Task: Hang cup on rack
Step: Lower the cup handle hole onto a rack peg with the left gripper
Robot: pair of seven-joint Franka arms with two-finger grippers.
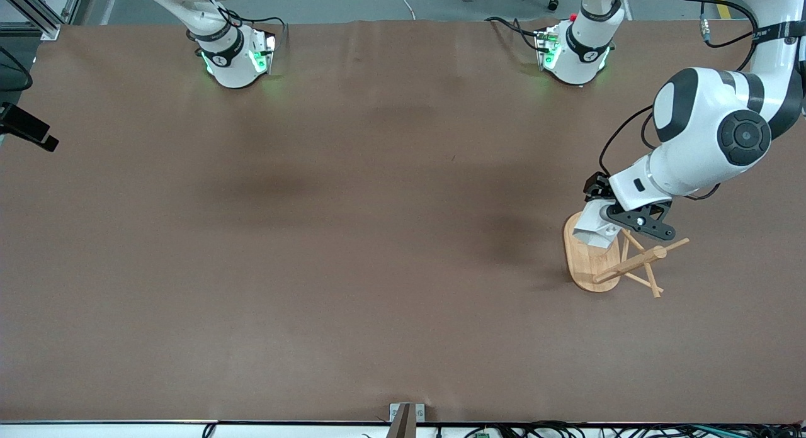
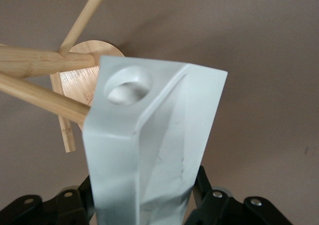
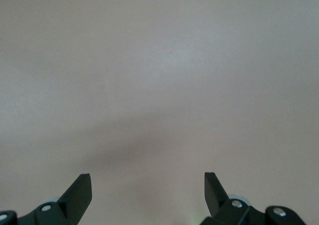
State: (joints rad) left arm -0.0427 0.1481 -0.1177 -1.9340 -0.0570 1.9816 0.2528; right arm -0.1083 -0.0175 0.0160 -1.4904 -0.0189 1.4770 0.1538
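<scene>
My left gripper [image 1: 606, 223] is shut on the white faceted cup [image 1: 594, 229] and holds it over the oval base [image 1: 589, 269] of the bamboo rack [image 1: 637, 262], beside the post. In the left wrist view the cup [image 2: 154, 135] fills the middle between my left gripper's [image 2: 144, 191] fingers. Its handle hole [image 2: 127, 85] faces the camera with no peg in it. One peg [image 2: 40, 96] runs up to the cup's handle side, and its tip is hidden by the cup. My right gripper [image 3: 148, 185] is open and empty over bare table; it is at the left edge of the front view.
The rack stands near the left arm's end of the table, with pegs [image 1: 655, 254] sticking out toward that end. The brown table [image 1: 352, 236] stretches toward the right arm's end. My right gripper's black fingers show at that edge.
</scene>
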